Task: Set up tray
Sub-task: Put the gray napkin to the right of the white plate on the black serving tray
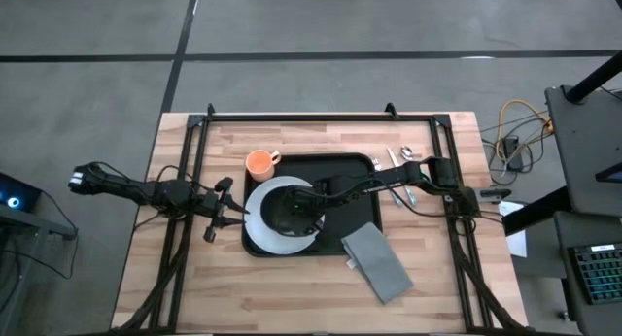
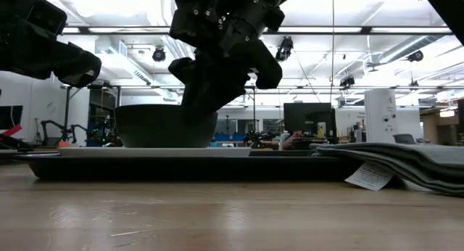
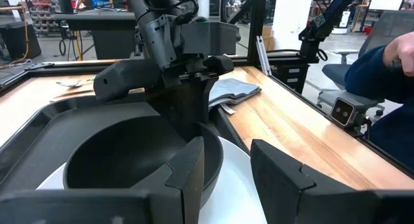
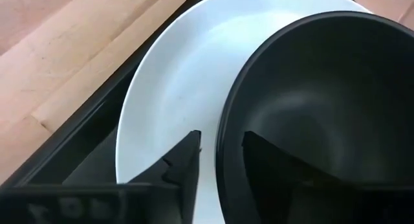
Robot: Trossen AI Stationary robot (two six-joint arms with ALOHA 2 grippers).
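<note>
A grey concrete floor [image 1: 87, 45] with dark seams surrounds the wooden table [image 1: 194, 287]. At three o'clock stands a dark desk [image 1: 583, 181] with a keyboard [image 1: 595, 273]. Beyond the table, long ceiling lights [image 2: 377, 33] shine over white walls [image 2: 29, 99] and monitors [image 2: 301, 117].

Matt black tray [image 1: 358, 171], glossy white plate [image 4: 174, 88], wood table [image 1: 292, 287], cloth napkin [image 1: 377, 261]

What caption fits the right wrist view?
Right gripper straddling the rim of the round black bowl on the white plate.
</note>
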